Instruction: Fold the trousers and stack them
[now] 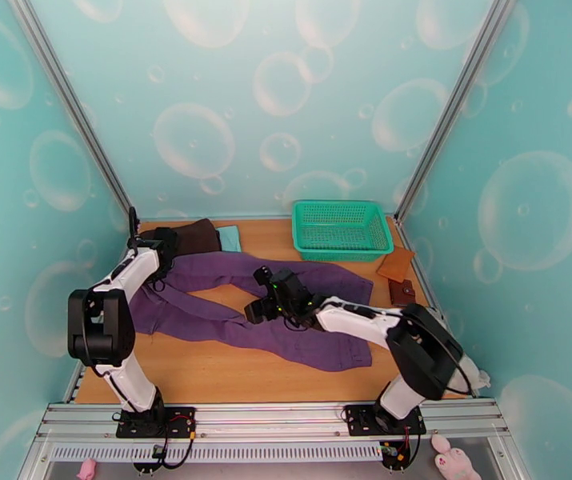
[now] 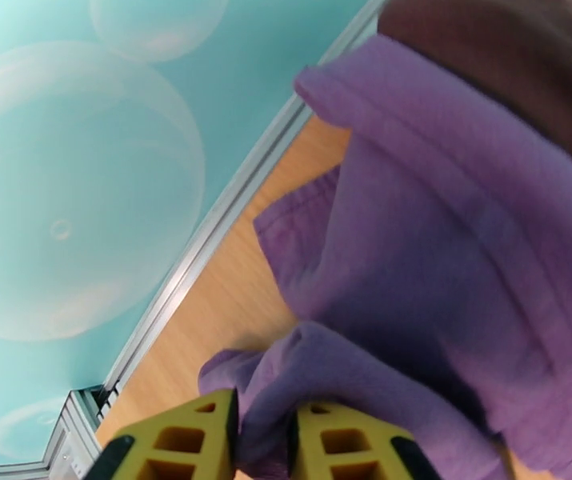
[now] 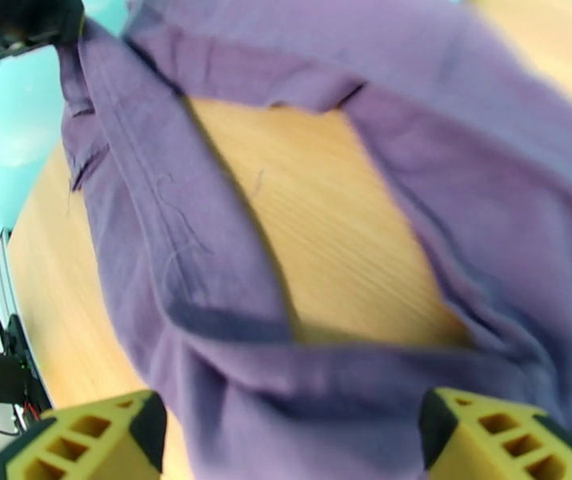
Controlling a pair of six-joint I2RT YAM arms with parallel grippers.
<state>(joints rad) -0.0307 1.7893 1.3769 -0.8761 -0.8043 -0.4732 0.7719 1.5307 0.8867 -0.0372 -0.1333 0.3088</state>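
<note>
The purple trousers (image 1: 206, 318) lie spread on the wooden table (image 1: 230, 370), waist at the right and both legs running to the left. My left gripper (image 1: 158, 248) sits at the leg-hem end. In the left wrist view its yellow fingers (image 2: 198, 442) stand a narrow gap apart, and a fold of the trousers (image 2: 446, 258) fills that gap. My right gripper (image 1: 258, 304) hovers over the crotch area between the legs. In the right wrist view its fingers (image 3: 94, 442) stand wide apart, with the trousers (image 3: 166, 258) lying loose below them.
A green basket (image 1: 342, 228) stands at the back right. A dark brown folded cloth (image 1: 198, 234) and a light teal folded cloth (image 1: 230, 238) lie at the back left, beside the leg ends. Two small brown items (image 1: 398, 270) lie near the right edge. Bare wood runs along the near edge.
</note>
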